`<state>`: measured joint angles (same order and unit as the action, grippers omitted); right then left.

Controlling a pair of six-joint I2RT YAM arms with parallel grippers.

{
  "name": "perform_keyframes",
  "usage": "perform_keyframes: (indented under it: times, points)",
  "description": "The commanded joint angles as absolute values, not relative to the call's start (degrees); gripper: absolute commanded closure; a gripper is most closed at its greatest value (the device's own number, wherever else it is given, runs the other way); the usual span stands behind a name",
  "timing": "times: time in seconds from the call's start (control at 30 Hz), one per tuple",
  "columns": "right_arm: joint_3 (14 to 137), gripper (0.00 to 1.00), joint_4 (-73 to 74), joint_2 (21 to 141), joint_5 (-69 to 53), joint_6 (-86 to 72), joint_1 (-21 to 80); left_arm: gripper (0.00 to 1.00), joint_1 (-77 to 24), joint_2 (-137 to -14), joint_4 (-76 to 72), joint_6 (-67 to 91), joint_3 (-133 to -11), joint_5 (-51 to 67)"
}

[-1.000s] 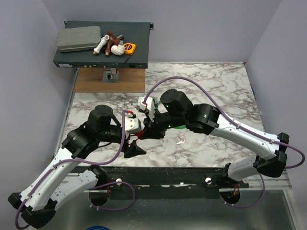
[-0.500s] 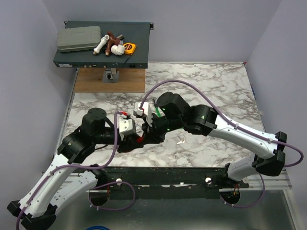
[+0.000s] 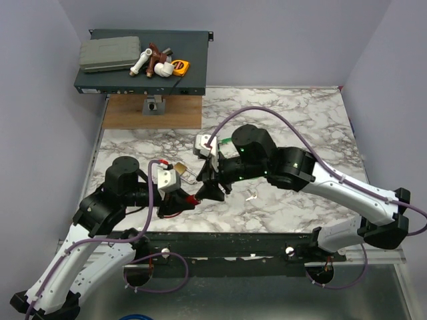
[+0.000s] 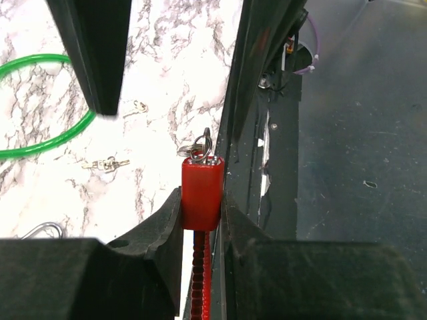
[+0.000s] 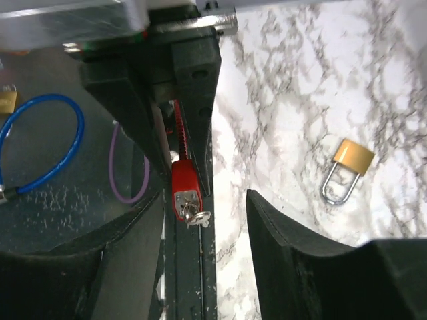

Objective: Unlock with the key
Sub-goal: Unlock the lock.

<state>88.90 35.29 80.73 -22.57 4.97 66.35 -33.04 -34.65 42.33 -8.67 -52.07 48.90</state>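
Observation:
My left gripper (image 4: 201,220) is shut on a red lock body (image 4: 201,193) with a ribbed red cable running back between its fingers. The small silvery key (image 4: 202,143), on a wire ring, sticks out of the lock's end face. In the right wrist view the same red lock (image 5: 183,187) and key (image 5: 198,217) sit between the fingers of my right gripper (image 5: 203,247), which is open and touches neither. From above, the left gripper (image 3: 181,200) and right gripper (image 3: 213,188) face each other near the table's front edge, over the red lock (image 3: 193,199).
A brass padlock (image 5: 352,157) with a silver shackle lies on the marble, also seen beside the left wrist (image 3: 179,167). Loose keys (image 3: 251,196) lie right of the grippers. A green cable loop (image 4: 13,152) lies nearby. A shelf with clutter (image 3: 143,63) stands at the back left.
My left gripper has shut on the red lock. My right gripper has opened, letting go of the lock, and shifted slightly right.

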Motion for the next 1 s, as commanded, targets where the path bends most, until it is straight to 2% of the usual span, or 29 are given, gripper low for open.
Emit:
perform_keyframes:
  times: [0.0,0.23,0.27,0.3,0.33,0.4,0.5,0.6,0.73,0.97]
  points:
    - [86.9,0.44,30.4,74.3,-18.0,5.0,66.4,1.00,-32.3,-34.0,42.7,-7.0,-52.5,52.6]
    - [77.5,0.58,25.3,67.1,-17.6,2.5,66.3,1.00,-32.2,-35.3,46.5,-11.2,-55.1,54.7]
    - [76.6,0.58,24.9,66.9,-17.9,2.1,66.3,0.98,-32.3,-36.2,48.1,-12.8,-55.7,54.4]
    - [75.7,0.59,24.6,66.6,-17.5,1.9,66.3,0.90,-32.6,-37.0,49.9,-14.9,-56.4,52.5]
    - [75.0,0.59,24.4,66.3,-15.6,1.6,66.3,0.91,-33.0,-37.8,51.0,-16.4,-57.0,48.5]
    - [72.8,0.57,23.2,65.5,-10.3,1.3,66.3,1.00,-33.6,-39.9,53.6,-20.7,-57.8,40.4]
    - [68.4,0.54,17.9,62.7,-0.4,0.2,66.3,1.00,-35.9,-50.3,63.3,-24.8,-60.8,25.7]
    - [62.9,0.50,10.1,58.5,8.6,0.2,66.4,1.00,-38.0,-56.6,68.6,-28.7,-62.7,15.8]
    - [59.9,0.44,4.4,55.7,17.6,0.2,66.2,1.00,-45.3,-54.3,67.0,-38.9,-62.1,4.4]
    - [58.0,0.41,1.7,54.3,25.4,-3.3,66.3,1.00,-61.0,-51.5,69.4,-56.0,-59.5,-14.3]
